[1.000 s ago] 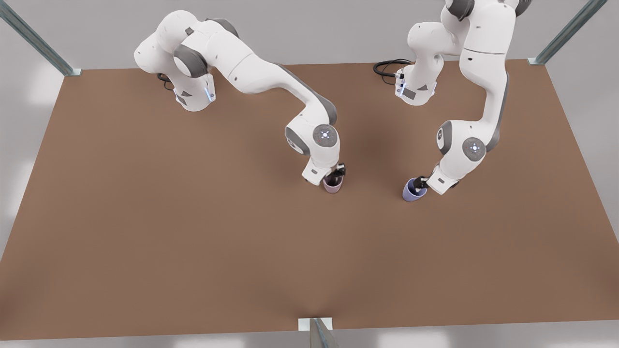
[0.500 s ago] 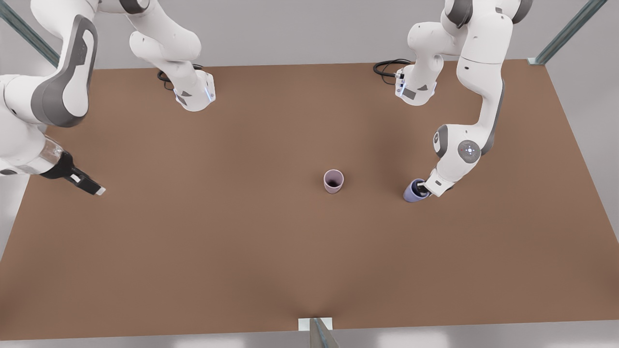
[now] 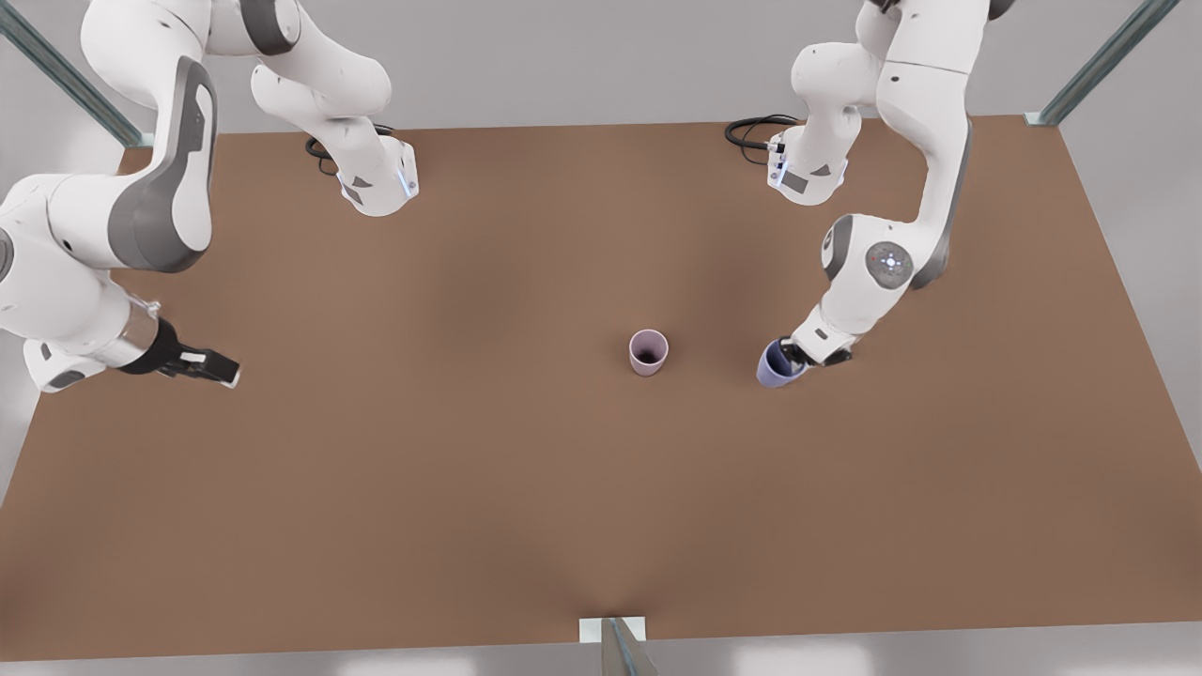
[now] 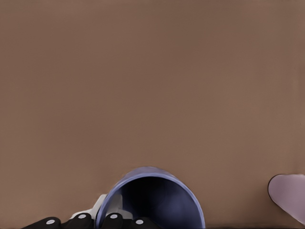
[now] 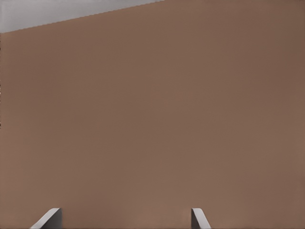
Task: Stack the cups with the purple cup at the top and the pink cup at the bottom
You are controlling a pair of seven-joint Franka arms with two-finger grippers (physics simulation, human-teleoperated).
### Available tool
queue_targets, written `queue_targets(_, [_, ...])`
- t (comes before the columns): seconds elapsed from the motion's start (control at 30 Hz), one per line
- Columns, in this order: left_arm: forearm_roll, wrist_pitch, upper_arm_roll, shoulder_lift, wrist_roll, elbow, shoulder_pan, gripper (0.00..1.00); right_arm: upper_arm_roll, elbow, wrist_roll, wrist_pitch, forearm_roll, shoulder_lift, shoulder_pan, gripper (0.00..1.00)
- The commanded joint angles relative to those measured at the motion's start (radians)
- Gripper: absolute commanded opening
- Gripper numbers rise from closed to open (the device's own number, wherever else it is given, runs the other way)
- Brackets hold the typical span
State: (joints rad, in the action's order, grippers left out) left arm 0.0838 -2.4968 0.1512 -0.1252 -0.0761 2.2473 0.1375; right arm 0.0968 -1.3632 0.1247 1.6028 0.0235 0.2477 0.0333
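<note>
Plain matte brown tabletop (image 3: 470, 488), bare, uniform colour, soft shadows near centre. Pale grey wall behind. Metal frame posts at far corners: one at 10 o'clock (image 3: 56, 70), one at 2 o'clock (image 3: 1103, 61); short post with bracket at the near edge, 6 o'clock (image 3: 615, 638). Two white arm bases bolted at the far edge, black cable (image 3: 751, 127) coiled by the base at 1 o'clock.

Pink cup (image 3: 648, 352) upright, mouth up, standing alone just right of table centre, dark inside. Edge of it also seen in left wrist view (image 4: 288, 195).

Purple cup (image 3: 778, 363) at 3 o'clock of pink cup, near but apart, tilted, mouth turned toward the front view's right. Left gripper (image 3: 796, 355) pinching its rim, one finger inside the mouth, one outside the wall. Left wrist view: cup mouth open toward camera (image 4: 151, 202), dark finger pads (image 4: 81, 220) at rim.

Right gripper (image 3: 211, 368) off at 9 o'clock, above the table's edge, well apart from both cups, holding nothing, pointing toward the front view's right. Right wrist view: two pale fingertips (image 5: 47, 218) spread wide apart, bare brown surface (image 5: 152, 119) between, grey strip of wall beyond the table edge.
</note>
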Motion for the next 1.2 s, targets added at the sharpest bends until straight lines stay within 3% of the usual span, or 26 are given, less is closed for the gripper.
queue_targets(0.0, [0.005, 0.199, 0.056, 0.016, -0.280, -0.047, 0.004, 0.21, 0.000, 0.023, -0.232, 0.000, 0.000, 0.013, 0.000, 1.00])
queue_targets(0.2, [0.005, 0.260, 0.235, -0.014, -0.625, -0.192, 0.036, 0.21, 0.000, 0.022, -0.231, 0.000, 0.004, 0.027, 0.000, 1.00])
queue_targets(0.43, [-0.006, 0.253, 0.234, -0.139, -0.812, -0.350, 0.143, 0.21, 0.000, 0.021, -0.229, -0.004, 0.004, 0.022, -0.003, 1.00])
queue_targets(1.17, [-0.044, 0.279, 0.222, -0.174, -0.817, -0.338, 0.148, 0.21, 0.000, 0.024, -0.220, 0.005, 0.003, 0.031, -0.003, 1.00])
